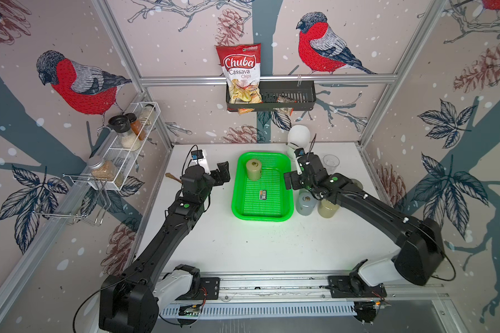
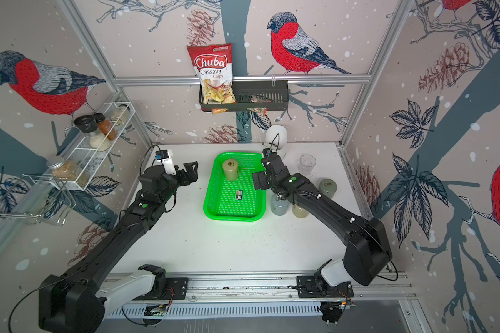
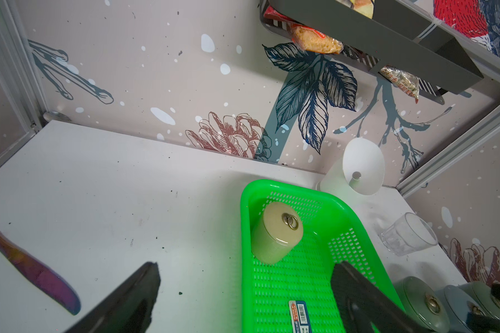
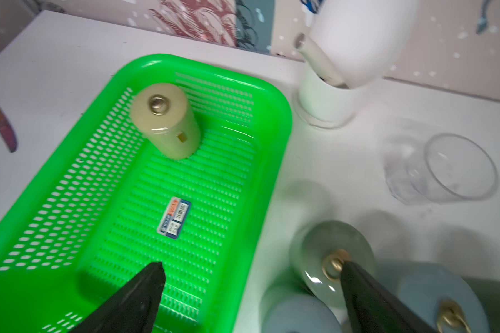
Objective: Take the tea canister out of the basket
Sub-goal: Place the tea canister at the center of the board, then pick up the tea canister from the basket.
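1. A knife [image 1: 172, 176] lies near the left edge of the table [image 1: 243, 245].
2. The left gripper [image 1: 222, 173] hovers between the knife and the basket, its fingers spread wide and holding nothing.
3. The green basket [image 1: 272, 178] sits mid-table, toward the back edge. The tea canister [image 1: 253, 170] stands upright in its far left corner, and a small label [image 1: 263, 195] lies at its centre.
4. The right gripper [image 1: 289, 179] hangs over the basket's right edge, fingers spread and empty.
5. A grey canister [image 1: 305, 203] and a beige canister [image 1: 328, 209] stand just beside the basket's right edge, with a clear glass [image 1: 330, 163] farther back.
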Robot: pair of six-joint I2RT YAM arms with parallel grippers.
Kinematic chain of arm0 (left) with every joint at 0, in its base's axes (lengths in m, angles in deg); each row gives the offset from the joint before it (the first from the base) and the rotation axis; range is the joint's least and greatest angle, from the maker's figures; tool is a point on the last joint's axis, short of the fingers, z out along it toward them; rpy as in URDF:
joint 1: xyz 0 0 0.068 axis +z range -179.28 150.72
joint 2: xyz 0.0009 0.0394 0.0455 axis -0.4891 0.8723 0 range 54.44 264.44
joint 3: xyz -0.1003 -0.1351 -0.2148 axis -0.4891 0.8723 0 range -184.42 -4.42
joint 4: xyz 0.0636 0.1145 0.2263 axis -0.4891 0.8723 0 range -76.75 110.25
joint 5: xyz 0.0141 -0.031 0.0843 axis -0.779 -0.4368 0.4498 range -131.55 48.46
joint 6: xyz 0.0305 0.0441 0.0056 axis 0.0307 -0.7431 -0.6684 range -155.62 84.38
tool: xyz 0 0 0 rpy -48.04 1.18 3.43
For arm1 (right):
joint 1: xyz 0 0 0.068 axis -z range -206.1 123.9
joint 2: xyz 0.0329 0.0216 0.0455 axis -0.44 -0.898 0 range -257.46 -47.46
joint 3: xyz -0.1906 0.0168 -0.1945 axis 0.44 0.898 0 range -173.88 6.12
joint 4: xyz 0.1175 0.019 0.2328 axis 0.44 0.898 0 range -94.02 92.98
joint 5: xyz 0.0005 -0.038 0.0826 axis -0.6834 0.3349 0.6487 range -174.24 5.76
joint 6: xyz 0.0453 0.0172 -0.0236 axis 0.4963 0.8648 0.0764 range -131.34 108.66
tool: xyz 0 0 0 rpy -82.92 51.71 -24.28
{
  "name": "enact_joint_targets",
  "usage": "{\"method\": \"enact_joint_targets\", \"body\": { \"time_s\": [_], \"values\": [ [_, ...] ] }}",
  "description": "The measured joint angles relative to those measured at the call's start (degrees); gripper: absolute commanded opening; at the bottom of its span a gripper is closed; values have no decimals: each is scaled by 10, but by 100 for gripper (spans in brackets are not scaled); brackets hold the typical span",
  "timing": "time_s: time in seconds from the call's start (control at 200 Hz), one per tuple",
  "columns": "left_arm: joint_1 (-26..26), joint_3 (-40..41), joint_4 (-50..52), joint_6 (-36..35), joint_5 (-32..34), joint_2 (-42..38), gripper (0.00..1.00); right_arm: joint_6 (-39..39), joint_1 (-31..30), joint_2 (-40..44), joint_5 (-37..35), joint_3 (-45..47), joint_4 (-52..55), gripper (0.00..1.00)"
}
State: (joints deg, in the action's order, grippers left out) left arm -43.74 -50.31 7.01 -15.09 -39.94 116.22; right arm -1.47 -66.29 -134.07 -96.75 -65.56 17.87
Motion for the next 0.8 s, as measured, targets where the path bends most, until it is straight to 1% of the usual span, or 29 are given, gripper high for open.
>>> {"method": "enact_joint_targets", "body": {
  "time_s": [0.23,0.39,0.53,0.8],
  "values": [
    [0,10,11,0,14,-19,97,-57,-13,-142,47,-113,-54,100],
    [1,15,14,-7,25,-26,97,-84,-14,-249,75,-211,-51,100],
    [2,15,15,-11,30,-26,97,-87,-12,-342,94,-304,-33,100],
    [4,16,28,-21,38,-26,97,-96,-12,-433,115,-390,-2,100]
  ]
}}
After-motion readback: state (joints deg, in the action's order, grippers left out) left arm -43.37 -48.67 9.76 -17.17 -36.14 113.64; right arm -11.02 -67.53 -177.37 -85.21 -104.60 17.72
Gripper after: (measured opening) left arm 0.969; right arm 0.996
